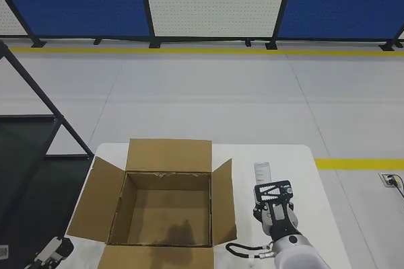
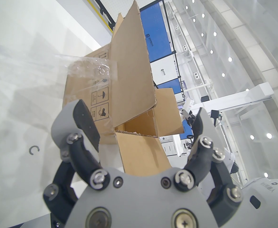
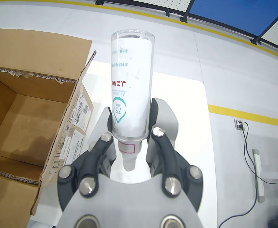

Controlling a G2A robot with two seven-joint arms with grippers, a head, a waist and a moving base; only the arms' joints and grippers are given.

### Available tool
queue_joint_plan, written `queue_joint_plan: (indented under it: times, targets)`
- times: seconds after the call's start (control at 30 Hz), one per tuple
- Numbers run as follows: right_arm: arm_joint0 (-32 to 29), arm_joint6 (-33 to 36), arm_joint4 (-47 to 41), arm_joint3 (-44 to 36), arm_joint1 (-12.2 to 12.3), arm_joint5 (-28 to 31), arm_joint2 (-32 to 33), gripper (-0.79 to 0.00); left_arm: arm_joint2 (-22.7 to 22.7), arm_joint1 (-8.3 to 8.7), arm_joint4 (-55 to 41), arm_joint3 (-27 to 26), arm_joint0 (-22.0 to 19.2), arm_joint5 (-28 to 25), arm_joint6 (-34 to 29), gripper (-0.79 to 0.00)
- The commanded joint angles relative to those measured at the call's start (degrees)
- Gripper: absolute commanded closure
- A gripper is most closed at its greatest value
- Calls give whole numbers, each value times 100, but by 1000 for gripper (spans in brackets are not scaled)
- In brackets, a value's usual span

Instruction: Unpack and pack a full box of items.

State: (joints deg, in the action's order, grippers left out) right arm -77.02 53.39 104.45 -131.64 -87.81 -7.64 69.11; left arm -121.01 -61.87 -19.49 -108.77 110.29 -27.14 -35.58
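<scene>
An open cardboard box (image 1: 168,202) sits on the white table (image 1: 296,161) with its flaps spread out; its inside shows bare cardboard. To the right of the box, my right gripper (image 1: 273,196) is shut on a clear bottle (image 3: 131,84) with a white label. The bottle (image 1: 262,173) has its cap end toward the palm and its base pointing away from me. My left gripper (image 2: 141,115) is open and holds nothing, low by the table's near left corner (image 1: 50,252), facing the box (image 2: 129,72) from outside.
A strip of clear tape (image 2: 91,68) hangs off the box's outer wall. Blue and white partition panels (image 1: 202,17) stand beyond a yellow floor line. A dark metal frame (image 1: 27,101) stands left of the table. A wall socket with a cable (image 3: 240,125) lies on the floor at right.
</scene>
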Motion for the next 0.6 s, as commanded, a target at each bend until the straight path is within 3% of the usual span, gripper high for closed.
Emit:
queue_joint_plan:
  times: [0.0, 0.27, 0.43, 0.57]
  targets:
    - [0, 0, 0, 0, 0, -1, 1, 0, 0, 0, 0, 0, 0, 0, 0, -785]
    - [-120, -87, -100, 129, -1, -136, 163, 0, 0, 0, 0, 0, 0, 0, 0, -785]
    - [9, 472, -317, 448, -25, -462, 589, 0, 0, 0, 0, 0, 0, 0, 0, -785]
    - [199, 1072, -453, 895, -24, -383, 908, 0, 0, 0, 0, 0, 0, 0, 0, -785]
